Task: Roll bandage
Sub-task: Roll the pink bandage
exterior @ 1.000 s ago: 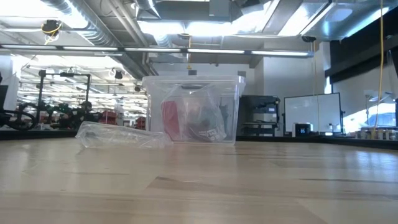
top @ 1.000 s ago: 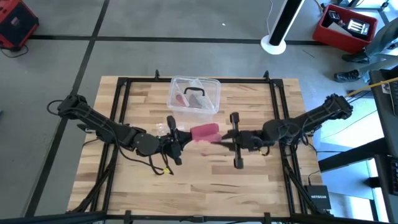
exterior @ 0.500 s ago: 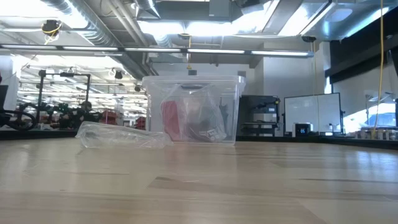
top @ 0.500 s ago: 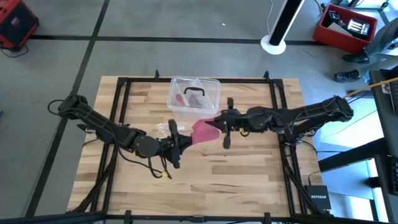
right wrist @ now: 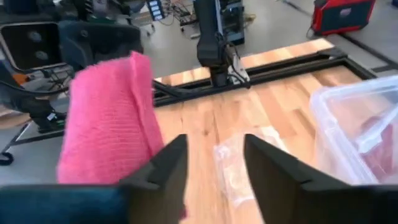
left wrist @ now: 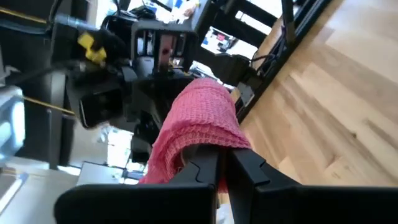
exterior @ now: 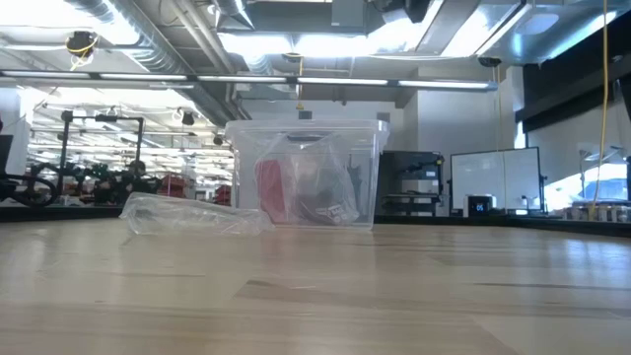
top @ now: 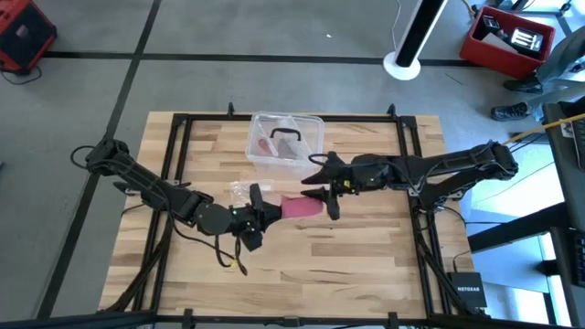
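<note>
The left tool (top: 259, 212) is clamped on one end of the pink bandage (top: 300, 207), near the desk (top: 366, 265) centre, its far end in view beside the right tool (top: 320, 187). That tool's fingers (right wrist: 163, 167) stand apart — the bandage beside one, contact unclear. At 12 o'clock sits the clear plastic box (top: 286, 139); the crumpled wrapper (exterior: 192, 213) lies at its 8 o'clock — neither arm shows in the low view.

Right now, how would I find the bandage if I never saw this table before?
Start at the clear plastic box near the table's far edge. Just in front of it, the bandage hangs between the two arms. It is the only pink knitted strip outside the box, unlike the crumpled clear wrapper beside it.
</note>
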Controlling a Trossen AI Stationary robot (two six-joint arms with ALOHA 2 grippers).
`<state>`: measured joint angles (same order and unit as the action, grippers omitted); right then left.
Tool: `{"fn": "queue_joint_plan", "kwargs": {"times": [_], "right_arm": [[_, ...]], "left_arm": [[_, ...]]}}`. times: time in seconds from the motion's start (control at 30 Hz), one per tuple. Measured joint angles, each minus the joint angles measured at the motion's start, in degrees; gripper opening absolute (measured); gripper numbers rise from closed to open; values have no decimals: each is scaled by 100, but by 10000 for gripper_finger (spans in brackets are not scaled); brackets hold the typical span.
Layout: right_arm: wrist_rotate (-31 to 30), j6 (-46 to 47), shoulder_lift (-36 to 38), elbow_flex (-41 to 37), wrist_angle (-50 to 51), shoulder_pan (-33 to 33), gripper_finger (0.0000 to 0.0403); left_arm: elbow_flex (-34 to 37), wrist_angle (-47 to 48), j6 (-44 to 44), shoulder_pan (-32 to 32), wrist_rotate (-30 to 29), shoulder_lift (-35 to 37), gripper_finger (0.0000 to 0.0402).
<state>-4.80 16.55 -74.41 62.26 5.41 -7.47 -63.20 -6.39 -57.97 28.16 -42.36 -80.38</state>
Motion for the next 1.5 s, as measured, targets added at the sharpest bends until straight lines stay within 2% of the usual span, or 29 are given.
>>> {"fn": "queue_joint_plan", "kwargs": {"times": [0.17, 0.37, 0.53, 0.77, 0.9, 1.2, 1.27, 1.4, 1.5], "right_arm": [[64, -38, 21, 268, 787, 248, 230], [141, -361, 102, 1588, 2329, 297, 260], [230, -439, -23, 1766, 1712, -18, 256], [316, -876, -873, 1746, 1189, -190, 241], [321, -935, -1201, 1746, 906, -177, 232], [593, -935, -1480, 1751, 1101, -194, 210], [845, -935, -1518, 1764, 1066, -194, 209], [1856, -922, -1598, 1764, 1101, -172, 209], [2111, -859, -1596, 1764, 1245, -172, 209]], "left_arm": [[0, 32, -69, -2, -47, 2, 4], [-1, 533, 377, 11, -60, 2, 4], [-1, 568, 537, 11, -60, 2, 4], [-1, 576, 447, 17, -25, -19, 4], [-1, 573, -63, 53, 283, -21, 4], [0, 508, -1511, 292, 277, -35, 4], [0, 440, -1739, 304, 209, -35, 4], [0, 434, -2039, 319, 279, -37, 4], [0, 420, -2215, 310, 299, -42, 4]]}}
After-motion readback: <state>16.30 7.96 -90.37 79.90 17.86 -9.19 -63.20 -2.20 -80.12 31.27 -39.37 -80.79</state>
